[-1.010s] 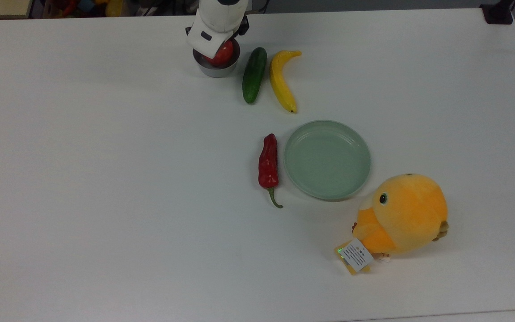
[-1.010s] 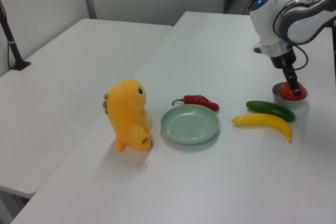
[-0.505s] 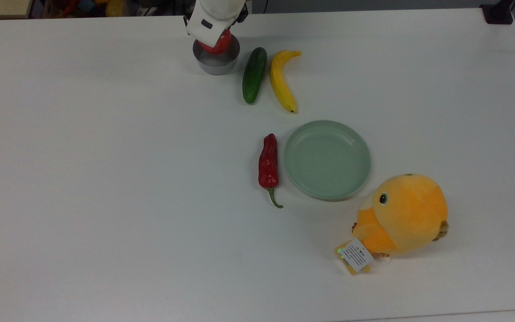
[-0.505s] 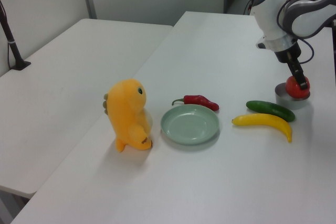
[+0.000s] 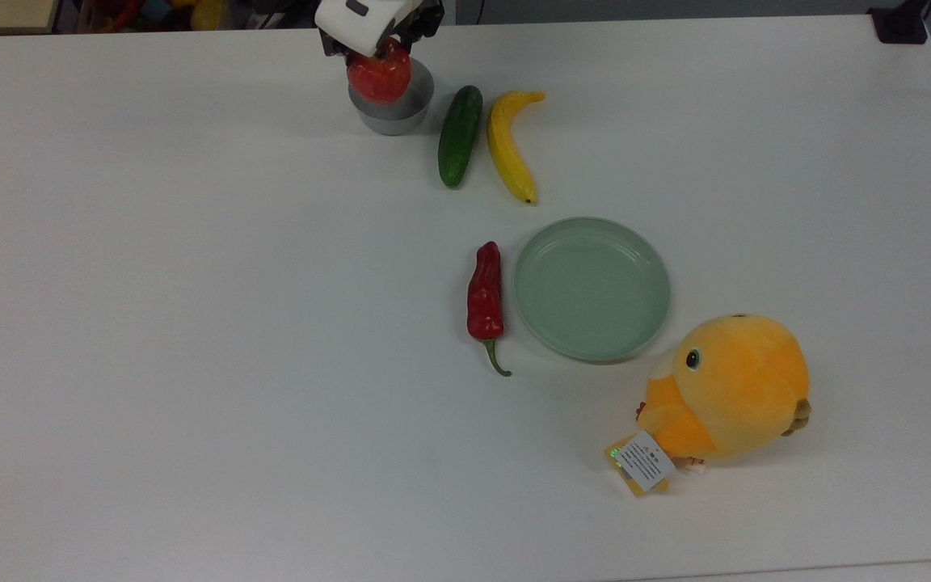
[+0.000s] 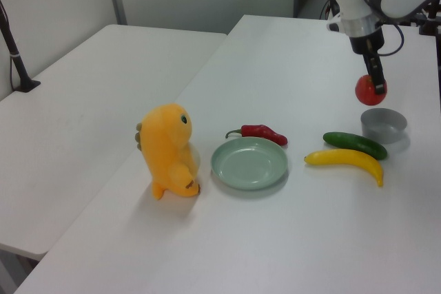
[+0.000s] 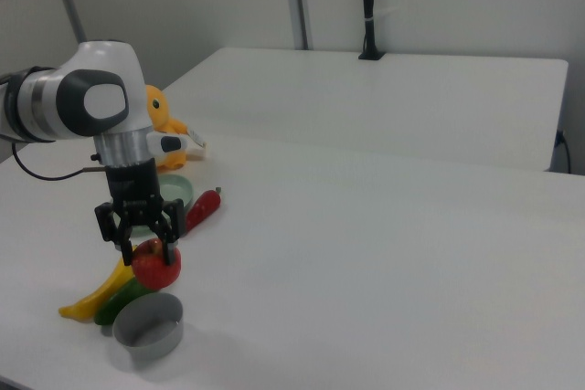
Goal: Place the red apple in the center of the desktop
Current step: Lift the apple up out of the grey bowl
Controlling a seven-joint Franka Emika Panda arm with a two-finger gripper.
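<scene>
Now, closed tight on the red apple (image 5: pixel 379 77) with the claw (image 5: pixel 381 63), pressing on opposite sides of the fruit's upper half. Hangs in the air above the grey metal bowl (image 5: pixel 391 109), apart from its rim, near the far edge of the desk (image 5: pixel 191 323) in the top view. Sits well apart from the desk's middle, with most of the carry not yet done, judging by the layout.

Risks, as judged from here:

Grips a round, glossy skin high up, seemingly nearer the stem end than the widest part. Likely to squeeze out downward under a jolt or a quick swing. Drops then into the bowl, or bounces off its rim and rolls away over the smooth white top, perhaps off an edge.

Passes, on a straight line toward the middle, close by the cucumber (image 5: pixel 460 136) and the banana (image 5: pixel 510 145), both lying just beside the bowl on the top view's right. Carried too low, clips them or the bowl's rim and scatters things.

Further along, meets the chili pepper (image 5: pixel 485 295), the pale-green plate (image 5: pixel 591 288) and the plush toy (image 5: pixel 732 388), all to the top view's right of centre. Easy to take the plate for the goal. Belongs on bare desk instead, probably to the top view's left of the chili.

At set-down, released from any height, rolls, being round and having nothing beside it as a stop. Calls for lowering until touching the desk, and only then opening.
</scene>
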